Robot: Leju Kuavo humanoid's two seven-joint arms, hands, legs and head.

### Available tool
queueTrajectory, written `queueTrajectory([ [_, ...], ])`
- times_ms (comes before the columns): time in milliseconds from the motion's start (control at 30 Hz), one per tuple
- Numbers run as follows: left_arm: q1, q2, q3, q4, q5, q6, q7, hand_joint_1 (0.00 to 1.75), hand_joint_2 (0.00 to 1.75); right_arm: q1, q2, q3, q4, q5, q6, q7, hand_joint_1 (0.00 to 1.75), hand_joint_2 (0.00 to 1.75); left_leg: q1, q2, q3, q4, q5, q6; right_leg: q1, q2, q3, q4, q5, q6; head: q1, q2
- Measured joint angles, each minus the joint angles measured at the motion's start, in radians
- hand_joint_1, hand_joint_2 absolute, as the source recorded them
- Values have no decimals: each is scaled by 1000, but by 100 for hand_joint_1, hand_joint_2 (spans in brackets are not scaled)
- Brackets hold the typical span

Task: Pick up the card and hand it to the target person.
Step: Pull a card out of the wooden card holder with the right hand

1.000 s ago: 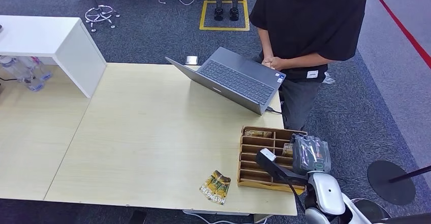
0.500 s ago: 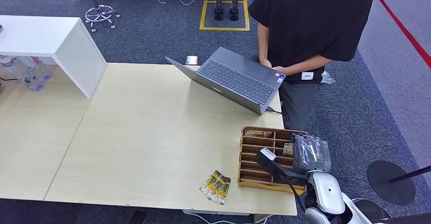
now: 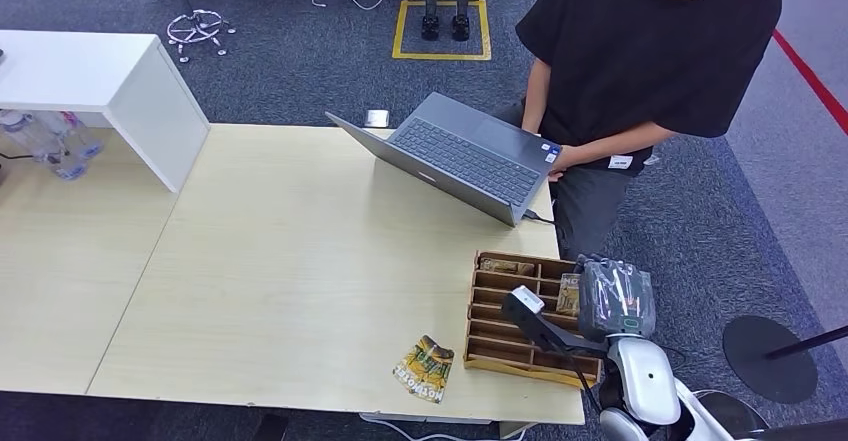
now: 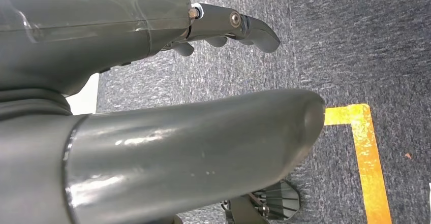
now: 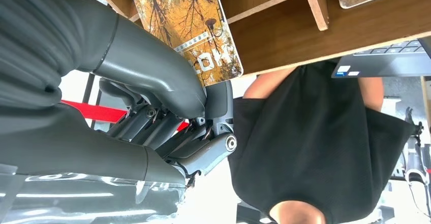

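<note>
A card printed with autumn trees stands in the wooden slotted organiser at the table's near right corner. My right hand is at the organiser's right end. In the right wrist view my right hand pinches the card between thumb and fingers, against the organiser's wooden dividers. The person in a black shirt stands beyond the table's right corner, by the laptop. My left hand hangs above the carpet, its fingers apart with nothing in them.
Several patterned cards lie fanned out on the table near its front edge, left of the organiser. An open grey laptop sits at the far right. A white shelf and water bottles stand at the far left.
The person has stepped to the right and leaned in nearer the table's corner. My right hand has edged slightly forward at the organiser.
</note>
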Motion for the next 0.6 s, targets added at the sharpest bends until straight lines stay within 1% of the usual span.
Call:
queueTrajectory([
  [267, 0, 0, 0, 0, 1, 0, 0, 0, 0, 1, 0, -2, -8, 14, -16, 3, 175, 175, 0, 0, 0, 0, 0, 0, 0, 0, 0, 0, 0, 0, 0, 0],
  [400, 0, 0, 0, 0, 1, 0, 1, 0, 0, 2, 0, -15, -38, 48, -44, 11, 175, 175, 0, 0, 1, 0, 0, 0, 0, 0, 0, 0, 0, 0, 0, 0],
  [600, 0, 0, 0, 0, 1, -1, 2, 0, 0, 13, 0, -37, -82, 73, -56, 17, 175, 175, 0, 0, 1, 0, 0, 0, 0, 0, 0, 0, 0, 0, 0, 0],
])
